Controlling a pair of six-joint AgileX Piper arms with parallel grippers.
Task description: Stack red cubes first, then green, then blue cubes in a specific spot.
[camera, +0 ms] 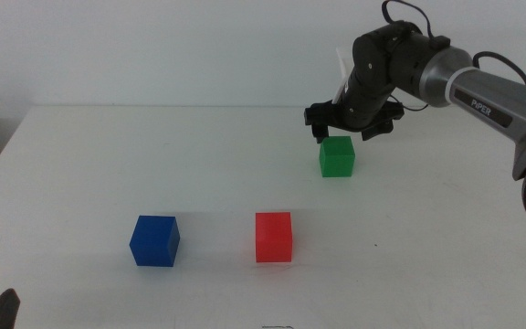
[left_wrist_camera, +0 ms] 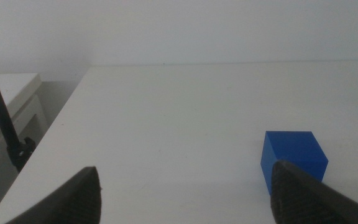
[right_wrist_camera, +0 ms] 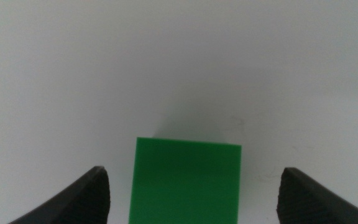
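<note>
The green cube (camera: 337,156) rests on the white table at the right of centre, and my right gripper (camera: 350,122) hovers open just above and behind it. In the right wrist view the green cube (right_wrist_camera: 187,180) lies between the two spread jaws, untouched. Nearer the front stands the red cube (camera: 273,237), with the blue cube (camera: 154,240) to its left. My left gripper (left_wrist_camera: 185,196) waits open at the table's front left, the blue cube (left_wrist_camera: 293,160) well away from its fingertips. The specific spot bears no mark.
The white table (camera: 80,174) ends at a left edge (left_wrist_camera: 48,130), beyond which a thin dark rod (left_wrist_camera: 2,118) and a pale shelf (left_wrist_camera: 8,93) stand. A white wall rises behind the table's far edge.
</note>
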